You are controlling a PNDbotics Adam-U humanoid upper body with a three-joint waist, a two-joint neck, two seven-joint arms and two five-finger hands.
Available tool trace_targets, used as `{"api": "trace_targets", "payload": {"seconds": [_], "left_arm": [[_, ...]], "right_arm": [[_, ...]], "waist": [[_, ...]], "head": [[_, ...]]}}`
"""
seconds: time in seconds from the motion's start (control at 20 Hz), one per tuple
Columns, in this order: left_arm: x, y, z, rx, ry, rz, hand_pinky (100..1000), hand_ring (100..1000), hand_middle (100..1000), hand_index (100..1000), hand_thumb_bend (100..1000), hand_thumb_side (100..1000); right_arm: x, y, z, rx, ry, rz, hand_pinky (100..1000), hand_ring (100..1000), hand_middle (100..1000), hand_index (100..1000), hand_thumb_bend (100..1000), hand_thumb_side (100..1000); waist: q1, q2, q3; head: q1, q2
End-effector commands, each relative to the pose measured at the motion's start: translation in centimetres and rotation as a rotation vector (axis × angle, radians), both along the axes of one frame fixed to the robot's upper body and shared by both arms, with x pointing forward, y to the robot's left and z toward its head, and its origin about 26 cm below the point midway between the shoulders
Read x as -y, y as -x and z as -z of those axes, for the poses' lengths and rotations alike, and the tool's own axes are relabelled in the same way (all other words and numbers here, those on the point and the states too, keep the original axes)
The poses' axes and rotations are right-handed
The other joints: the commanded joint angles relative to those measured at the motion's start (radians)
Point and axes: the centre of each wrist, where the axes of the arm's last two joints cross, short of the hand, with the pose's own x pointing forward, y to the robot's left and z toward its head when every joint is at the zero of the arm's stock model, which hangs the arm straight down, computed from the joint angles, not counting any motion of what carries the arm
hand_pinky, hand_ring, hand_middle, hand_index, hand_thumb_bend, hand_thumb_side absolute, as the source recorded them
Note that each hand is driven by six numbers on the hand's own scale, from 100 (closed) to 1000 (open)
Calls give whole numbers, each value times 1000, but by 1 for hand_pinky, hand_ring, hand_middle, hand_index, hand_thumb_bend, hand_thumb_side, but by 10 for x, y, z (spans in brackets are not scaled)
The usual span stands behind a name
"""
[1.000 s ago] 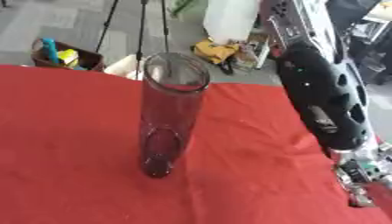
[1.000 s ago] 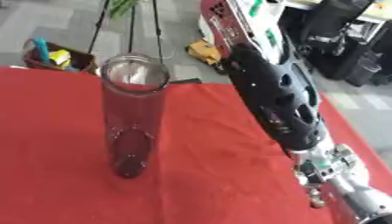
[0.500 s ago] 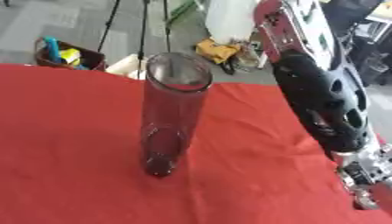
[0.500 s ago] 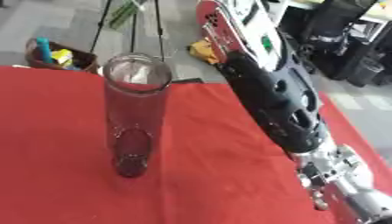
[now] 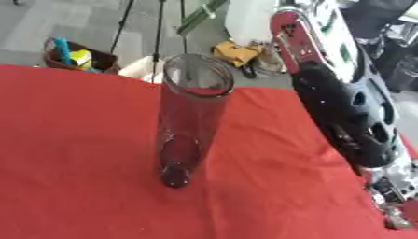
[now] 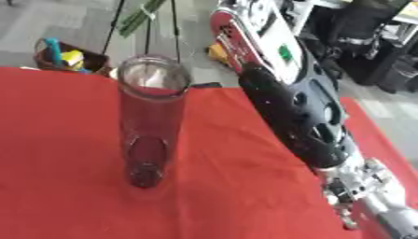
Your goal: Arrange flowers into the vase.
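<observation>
Tall clear glass vase upright on red-covered bench. Both eye views showing silver joint below black right arm; fingers hidden, state impossible to tell.

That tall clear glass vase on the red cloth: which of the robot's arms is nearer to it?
Right. Its black right arm reaches up just right of the tall clear glass vase, apart from it. The left arm shows in neither view.

Vase on table, arm right.

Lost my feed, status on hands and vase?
Right arm reaching up, robot hand out of frame. Left not in view. Vase upright, empty, on red cloth. Green stems visible at the top.
</observation>
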Motion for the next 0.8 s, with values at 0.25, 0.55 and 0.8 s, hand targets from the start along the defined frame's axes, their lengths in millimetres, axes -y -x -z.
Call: {"api": "trace_targets", "payload": {"seconds": [0.25, 0.55, 0.8], "left_arm": [[5, 5, -7, 26, 3, 28, 544, 700, 707, 760, 100, 714], [5, 5, -6, 24, 2, 26, 544, 701, 708, 760, 100, 714], [4, 4, -6, 21, 1, 23, 543, 701, 708, 760, 100, 711]], "right_arm": [[-1, 4, -2, 26, 74, 13, 100, 100, 100, 100, 100, 747], [-1, 2, 2, -1, 104, 25, 100, 100, 100, 100, 100, 748], [0, 1, 4, -35, 138, 36, 100, 100, 100, 100, 100, 750]], "waist": [[7, -16, 1], [8, -16, -4], [12, -21, -9]], "head": [[4, -4], [8, -5], [8, -2]]}}
